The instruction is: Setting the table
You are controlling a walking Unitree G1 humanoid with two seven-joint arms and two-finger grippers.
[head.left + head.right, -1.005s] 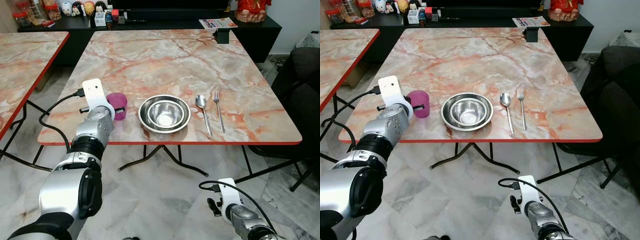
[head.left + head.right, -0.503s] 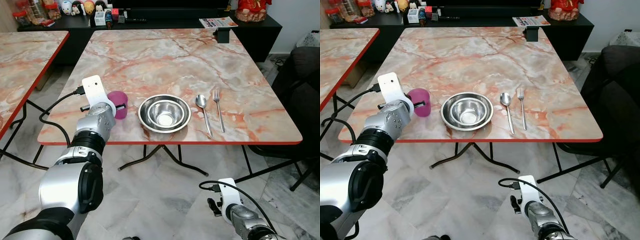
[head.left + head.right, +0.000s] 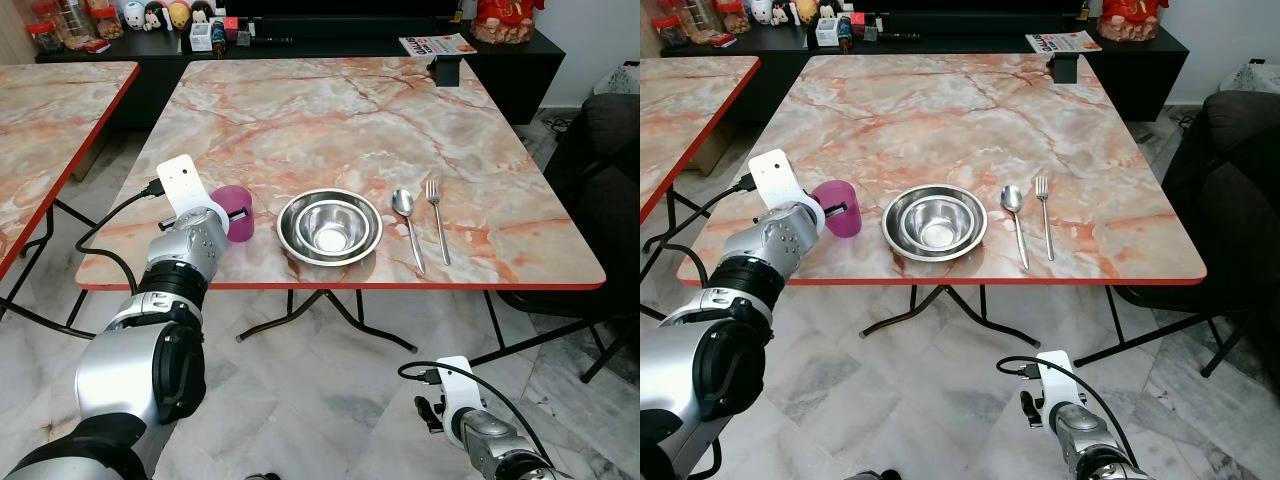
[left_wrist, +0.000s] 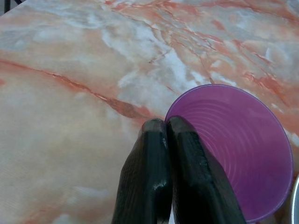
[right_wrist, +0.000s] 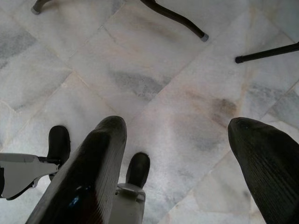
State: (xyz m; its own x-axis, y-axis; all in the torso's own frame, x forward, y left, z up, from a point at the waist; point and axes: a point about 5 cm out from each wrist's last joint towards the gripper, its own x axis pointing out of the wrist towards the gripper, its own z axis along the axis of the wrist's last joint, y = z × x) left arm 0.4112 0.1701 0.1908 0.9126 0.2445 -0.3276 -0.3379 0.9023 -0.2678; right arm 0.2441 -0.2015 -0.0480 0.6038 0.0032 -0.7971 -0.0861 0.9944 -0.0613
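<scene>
Marble table (image 3: 400,110): left arm reaches over its near edge, left gripper (image 4: 167,128) fingers pressed together at the rim of the purple cup (image 4: 238,149), just beside the steel bowl (image 3: 329,226). Cup upright, ribbed inside per wrist view. Right gripper (image 5: 175,135) hangs spread over floor tiles.

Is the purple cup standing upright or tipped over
Upright. The purple cup stands on the table with its open mouth up; the left wrist view looks down into it. The left gripper is closed beside its rim.
</scene>
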